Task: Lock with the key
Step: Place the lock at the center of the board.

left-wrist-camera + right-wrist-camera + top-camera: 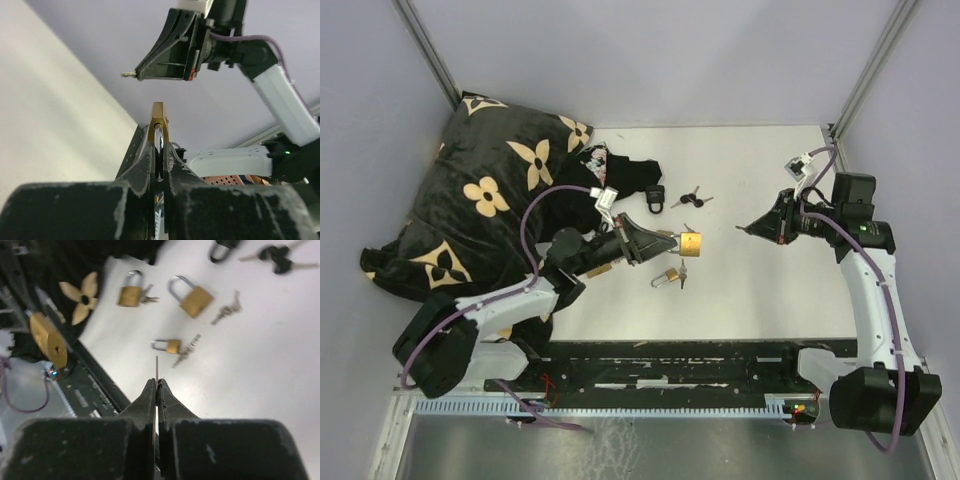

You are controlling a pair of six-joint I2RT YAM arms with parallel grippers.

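My left gripper (670,244) is shut on the shackle of a brass padlock (691,243) and holds it above the table, body pointing right. In the left wrist view the padlock (159,120) stands edge-on between the fingers (142,165). My right gripper (752,228) is shut on a thin silver key (741,229) that points left at the padlock, a short gap away. In the right wrist view the key blade (156,367) sticks out of the shut tips and the held padlock (48,340) is at the left, keyhole showing. The left wrist view shows the key tip (128,74) above the padlock.
On the table lie a small brass padlock with keys (667,277), a black padlock (654,195), black-headed keys (690,199) and another brass padlock (600,270) by the left arm. A black flowered cushion (490,190) fills the back left.
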